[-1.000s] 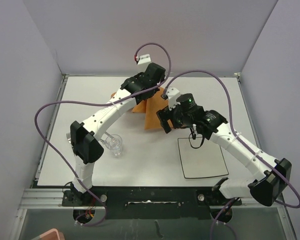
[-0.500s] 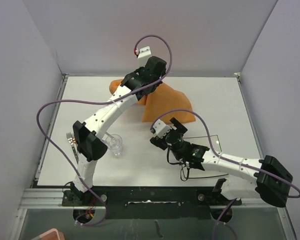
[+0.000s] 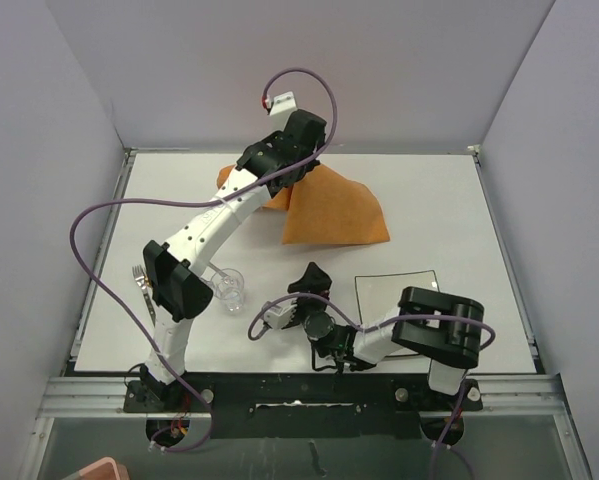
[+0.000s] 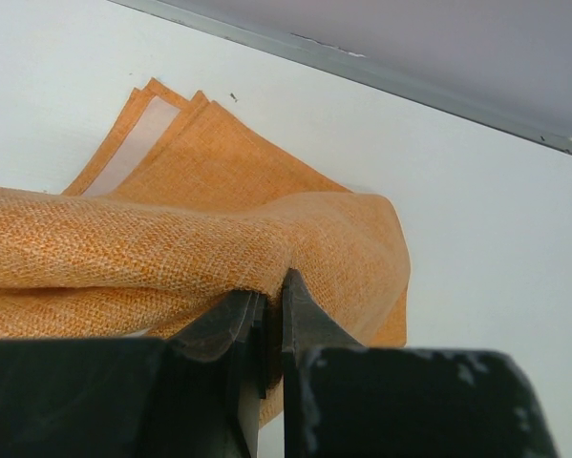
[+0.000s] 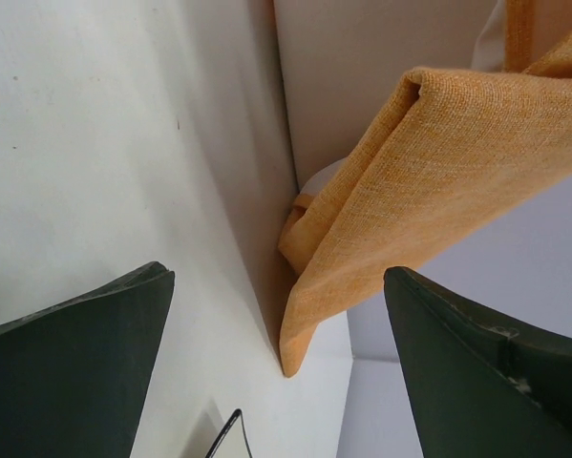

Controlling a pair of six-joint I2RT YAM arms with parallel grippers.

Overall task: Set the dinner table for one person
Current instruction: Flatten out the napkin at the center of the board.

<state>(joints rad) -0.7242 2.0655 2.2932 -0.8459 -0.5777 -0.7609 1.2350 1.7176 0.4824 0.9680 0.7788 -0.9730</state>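
- The dinner table [image 3: 459,220] is the big white top that fills the cell ahead of both arm bases, and everything sits on it.
- Step in hand, as I read it: laying out the orange cloth mat [image 3: 334,210]. It's at the far middle of the table, partly unfolded, with one edge lifted.
- Left gripper [image 4: 266,310]: jaws pinched tight on a fold of the mat, holding that edge up off the table while the rest hangs down beneath.
- Right gripper [image 5: 278,277]: fingers spread wide and holding nothing. It's low over the table and looks toward the hanging cloth, well short of it, with its arm folded close to its base.
- Next move, my call: the left arm needs to draw the mat open and flat and bring it toward the near middle. The free right gripper could take the opposite edge so the mat doesn't bunch.
- After that the pieces go onto or beside the mat.
- The count: one orange mat.
- One square white plate [image 3: 399,295], near right, partly under the right arm.
- One clear glass [image 3: 229,288], near left.
- One fork [image 3: 139,280], by the left arm's elbow and partly hidden.
- One more piece of cutlery beside the fork, likely a knife. No spoon that I can see.
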